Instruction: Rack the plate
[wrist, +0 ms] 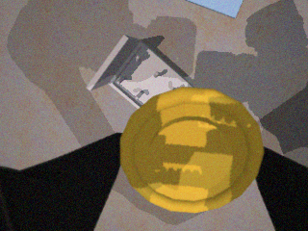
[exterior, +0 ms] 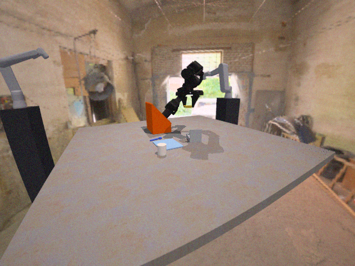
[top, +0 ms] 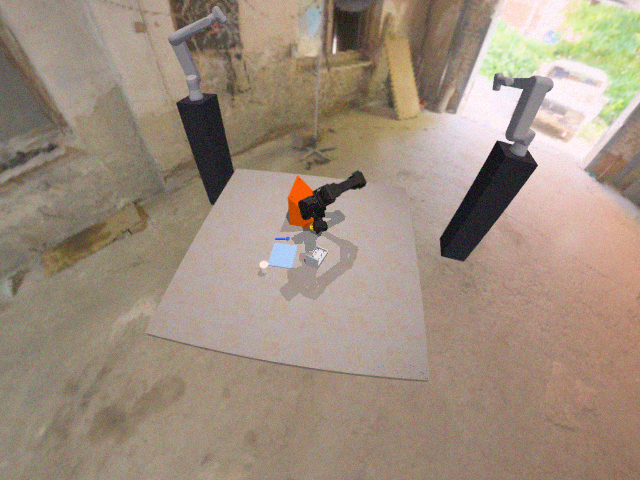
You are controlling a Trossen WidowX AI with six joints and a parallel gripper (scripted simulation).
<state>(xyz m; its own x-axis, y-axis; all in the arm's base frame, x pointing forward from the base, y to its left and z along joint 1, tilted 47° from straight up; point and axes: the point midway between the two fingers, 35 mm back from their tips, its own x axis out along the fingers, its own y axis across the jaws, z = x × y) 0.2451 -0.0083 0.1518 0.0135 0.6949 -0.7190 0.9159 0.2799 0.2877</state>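
The yellow round plate [top: 312, 227] [exterior: 187, 106] [wrist: 192, 161] is held by its edges between the two black fingers of my gripper [top: 316, 227] [exterior: 189, 106] [wrist: 188, 147]. The gripper is shut on it, well above the table, and the plate lies roughly flat, its face toward the wrist camera. The small grey dish rack [top: 311, 259] [exterior: 196, 136] [wrist: 108, 63] stands on the table, lower than the plate and farther from the top camera. In the wrist view the rack is up and left of the plate, which hides its lower right part. The rack's slots are hard to make out.
A tall orange wedge [top: 297, 207] [exterior: 155, 123] stands behind the light-blue square [top: 283, 255] [exterior: 168, 143] [wrist: 221, 5]. A blue stick-like thing [top: 282, 238] [exterior: 155, 139] and a white cup [top: 263, 265] [exterior: 162, 149] are beside the square. Two grey arms stand on black pedestals off the table.
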